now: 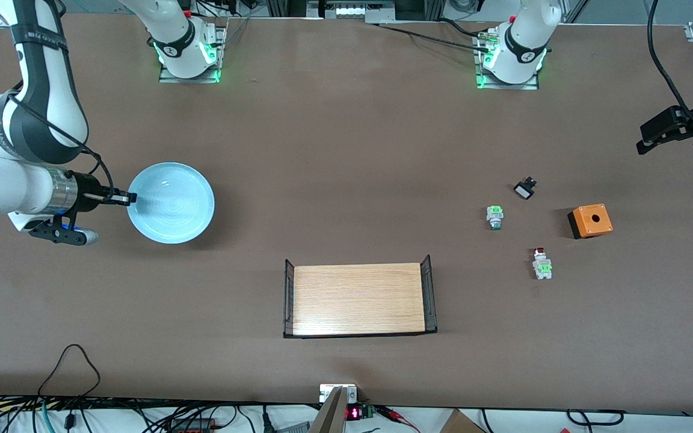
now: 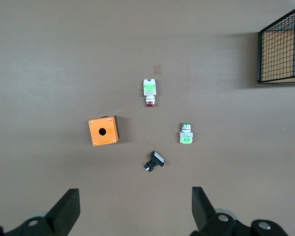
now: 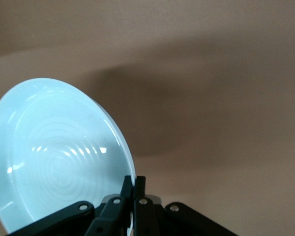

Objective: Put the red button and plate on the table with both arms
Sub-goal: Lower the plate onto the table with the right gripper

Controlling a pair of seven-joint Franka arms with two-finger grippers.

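Two fingers of the right gripper (image 3: 132, 186) are pinching shut on the plate (image 1: 171, 202) rim at its 9 o'clock edge, plate riding over the table (image 1: 346, 150) toward the right arm's end. Best to be lowering it flat & slow before letting go, w/o tilting. Right arm is reaching in well above the table, wrist nearly vertical. Left gripper (image 2: 135, 209) is hanging wide open, empty, high up and away from the red button (image 1: 541, 263), which is lying on the table, approx 7 o'clock of the orange box (image 1: 590, 221).
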